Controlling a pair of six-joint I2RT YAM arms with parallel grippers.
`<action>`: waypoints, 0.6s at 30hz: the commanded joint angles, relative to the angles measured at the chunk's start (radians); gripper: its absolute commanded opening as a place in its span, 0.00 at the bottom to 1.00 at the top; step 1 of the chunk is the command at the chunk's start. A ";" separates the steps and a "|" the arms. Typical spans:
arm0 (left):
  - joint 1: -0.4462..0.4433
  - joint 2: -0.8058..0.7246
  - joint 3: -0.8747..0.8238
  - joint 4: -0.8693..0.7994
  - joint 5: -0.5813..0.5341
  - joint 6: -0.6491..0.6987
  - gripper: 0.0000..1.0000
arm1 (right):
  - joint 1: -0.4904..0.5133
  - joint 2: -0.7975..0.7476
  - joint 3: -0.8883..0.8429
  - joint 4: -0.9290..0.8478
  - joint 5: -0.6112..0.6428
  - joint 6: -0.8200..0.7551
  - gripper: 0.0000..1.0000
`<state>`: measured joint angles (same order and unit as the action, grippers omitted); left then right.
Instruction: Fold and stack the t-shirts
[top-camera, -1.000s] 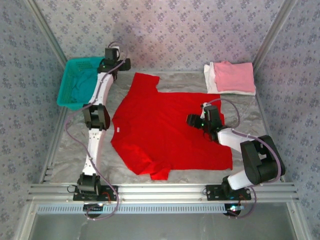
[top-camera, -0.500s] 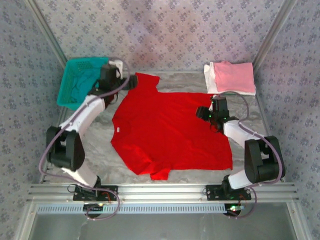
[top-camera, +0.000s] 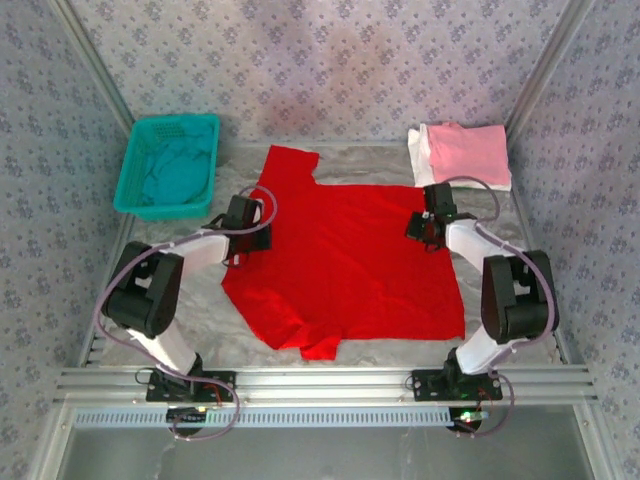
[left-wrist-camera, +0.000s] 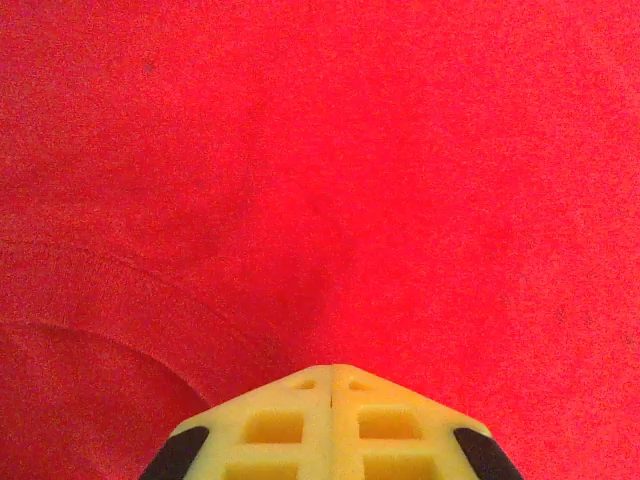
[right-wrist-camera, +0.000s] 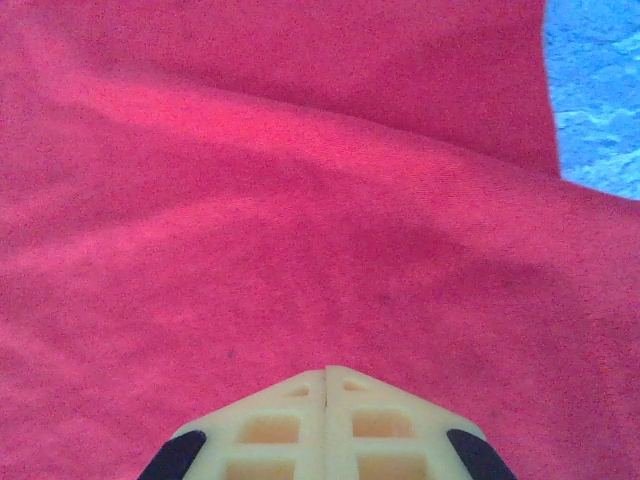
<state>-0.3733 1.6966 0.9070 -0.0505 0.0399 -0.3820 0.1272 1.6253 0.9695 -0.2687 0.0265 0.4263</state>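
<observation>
Floral-patterned walls (top-camera: 320, 60) enclose a marbled grey surface (top-camera: 380, 160) carrying four t-shirts, one basket and two robot arms. One red t-shirt (top-camera: 340, 265) lies spread across the middle, one sleeve pointing far and the other near. At far right, a folded pink t-shirt (top-camera: 470, 150) sits on a folded white t-shirt (top-camera: 422, 165), most of the white one hidden beneath it. At far left, a teal t-shirt (top-camera: 172, 178) lies bunched inside the teal mesh basket (top-camera: 135, 165), its outline hard to make out against the matching plastic.

The left fingers (top-camera: 243, 222) sit at the red t-shirt's left edge. The right fingers (top-camera: 428, 218) sit at its far-right corner, near the pink-and-white stack. Both arms bend low over the surface beside the cloth.

From the wrists, the left fingers (left-wrist-camera: 320, 385) and right fingers (right-wrist-camera: 318, 385) are pressed fully together, tips down at red cloth. Whether any fabric is pinched between them cannot be told. A patch of surface (right-wrist-camera: 600, 100) shows past the red edge at the right wrist view's upper right.
</observation>
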 joint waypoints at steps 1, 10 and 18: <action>0.033 0.063 0.043 0.012 0.026 -0.025 0.00 | -0.023 0.074 0.063 -0.101 0.051 0.019 0.00; 0.107 0.171 0.106 -0.015 0.001 -0.049 0.00 | -0.011 0.313 0.279 -0.174 0.042 0.019 0.00; 0.161 0.320 0.327 -0.119 0.023 -0.047 0.00 | -0.026 0.473 0.440 -0.223 0.017 0.029 0.00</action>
<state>-0.2344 1.9530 1.1618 -0.0650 0.0605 -0.4210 0.1127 2.0270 1.3708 -0.4202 0.0528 0.4332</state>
